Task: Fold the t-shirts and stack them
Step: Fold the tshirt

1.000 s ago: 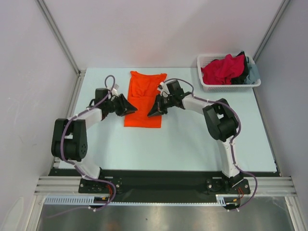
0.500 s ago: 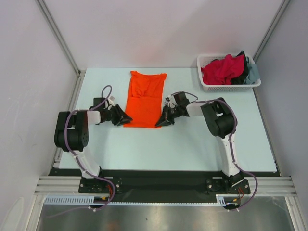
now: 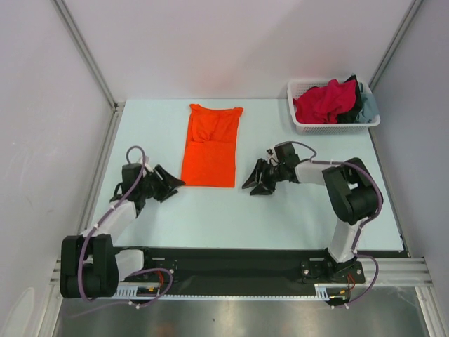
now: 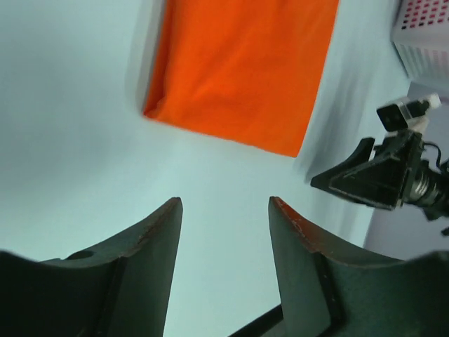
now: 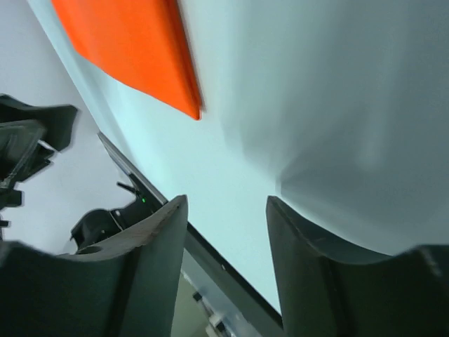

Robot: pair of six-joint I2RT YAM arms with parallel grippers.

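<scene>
Now, at the near edge of the table (image 3: pixel 280 217), both arm bases; each arm reaches out low over the surface.

The left gripper (image 3: pixel 170 184) is on the left, pointing right toward the near-left corner of the orange t-shirt (image 3: pixel 210 147). It is just beside that corner. In the left wrist view its fingers (image 4: pixel 158 232) stand apart, with only bare table between them and the cloth edge beyond the tips.

The right gripper (image 3: pixel 254 186) is right of the shirt's near-right corner, near it but apart, pointing left. In the right wrist view its fingers (image 5: pixel 302 232) are likewise spread, nothing between them, and the orange corner lies ahead of the tips.

The orange t-shirt lies flat left of table centre as a long narrow strip. Its sides are folded in, the neckline is at the far end and a straight fold at the near end. No gripper holds it.

At the far right corner is a white mesh basket (image 3: pixel 337 128). A crimson-pink t-shirt (image 3: pixel 326 100) is heaped on top, a black t-shirt (image 3: pixel 356 95) behind it and a grey-blue t-shirt (image 3: pixel 369 109) at the right end, all crumpled.
</scene>
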